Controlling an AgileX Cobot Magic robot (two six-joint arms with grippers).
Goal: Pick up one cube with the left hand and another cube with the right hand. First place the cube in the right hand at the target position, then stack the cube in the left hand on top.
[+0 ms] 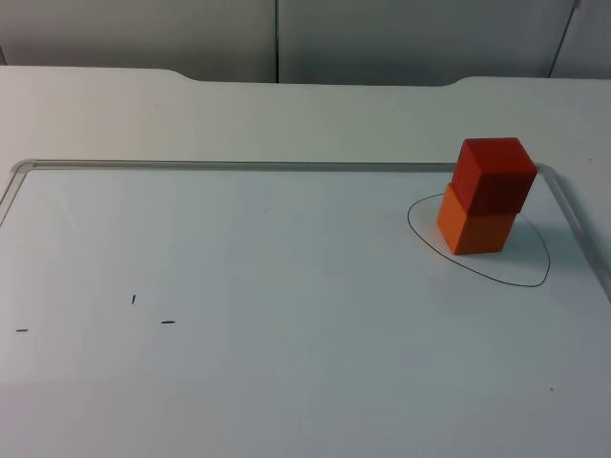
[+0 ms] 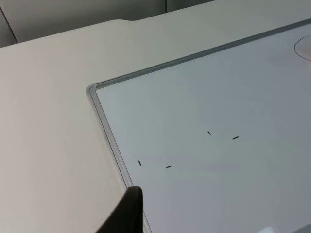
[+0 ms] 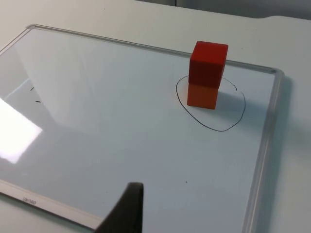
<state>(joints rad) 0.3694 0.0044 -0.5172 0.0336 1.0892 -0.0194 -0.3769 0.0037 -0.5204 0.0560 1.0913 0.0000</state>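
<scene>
The white worktop (image 1: 286,114) carries a whiteboard (image 1: 286,382) with a silver frame, lying flat. Near its far right corner a hand-drawn black outline (image 1: 520,281) rings the target spot. Inside it stands the orange cube (image 1: 474,229), and the red cube (image 1: 495,174) sits on top, turned slightly askew. A few short black marks (image 1: 168,322) dot the board's left side. One black fingertip of the left pincer (image 2: 127,213) hangs over the board's left edge, one of the right pincer (image 3: 129,208) over its near edge; whether either is open I cannot tell.

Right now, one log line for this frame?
red cube stacked on orange cube | stack inside drawn outline on whiteboard | both arms pulled away | stack looks done
</scene>
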